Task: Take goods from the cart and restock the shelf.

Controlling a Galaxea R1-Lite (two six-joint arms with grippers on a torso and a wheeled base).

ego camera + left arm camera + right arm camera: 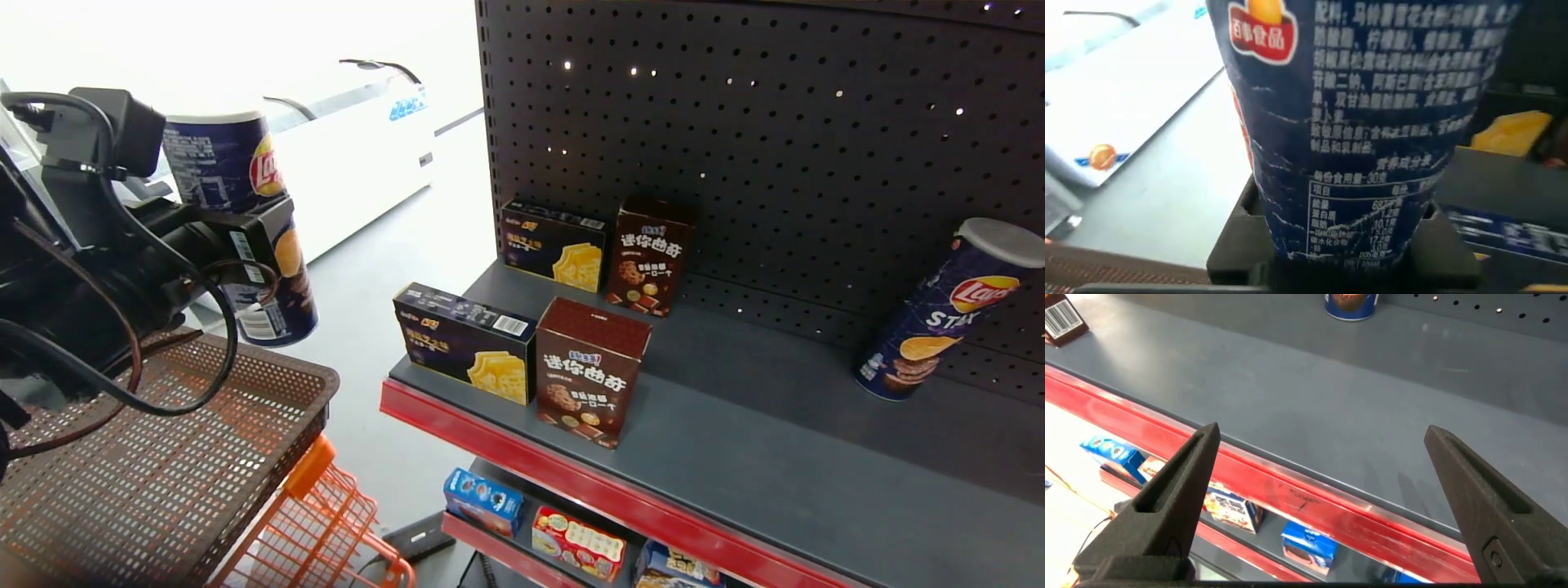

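One can (233,204) hung near upright, long axis vertical, clamped around the middle of its body by the left tool (255,238), at the far edge of the cart (269,384). The shelf (735,425) lay to that arm's right, across a floor gap, with bare deck between the boxes (465,343) and a second can (939,314) leaning on the pegboard (775,122). The right tool (1323,441) hung wide and held nothing, over the shelf's front lip. Judged next: a sideways carry, can kept vertical.

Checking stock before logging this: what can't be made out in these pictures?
Held chips can: left wrist view, lid cut off by the frame edge.
Orange cart: head view, its contents hidden under the brown mesh tray.
Lower-shelf boxes: head view, partly hidden by the red-edged shelf.
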